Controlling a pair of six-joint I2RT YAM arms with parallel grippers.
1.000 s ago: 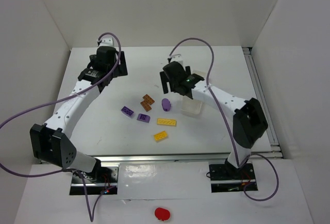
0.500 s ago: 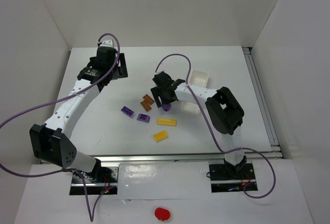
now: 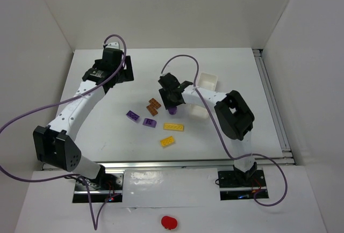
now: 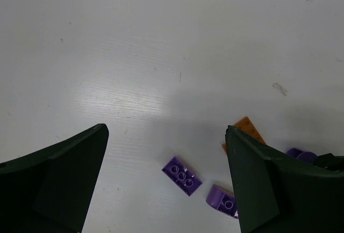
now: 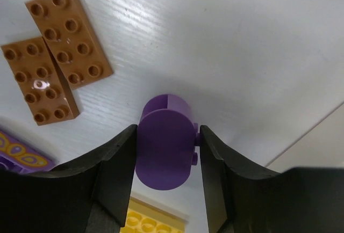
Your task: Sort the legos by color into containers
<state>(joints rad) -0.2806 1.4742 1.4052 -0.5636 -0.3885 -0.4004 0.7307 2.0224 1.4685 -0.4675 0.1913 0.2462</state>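
Here, the rounded purple lego [image 5: 164, 152] sits clenched in the right gripper [image 5: 167, 132] — near the middle of the table [image 3: 231, 61].
Both fingers press its sides; whether it touches the tabletop I cannot tell. Two orange-brown bricks [image 5: 69, 33] lie just beside it, touching along their long edges, and a yellow brick [image 3: 173, 126] lies nearer the bases. The white tray [image 3: 207, 78] stands just right, partly under the arm. The left gripper [image 4: 165, 130] hangs well apart at the back left — jaws spread wide, released.

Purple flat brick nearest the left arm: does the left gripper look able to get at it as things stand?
Probably yes. The left gripper hangs open over the table, the purple flat brick lies uncovered nearby, and the right gripper is off clamping the rounded purple brick.
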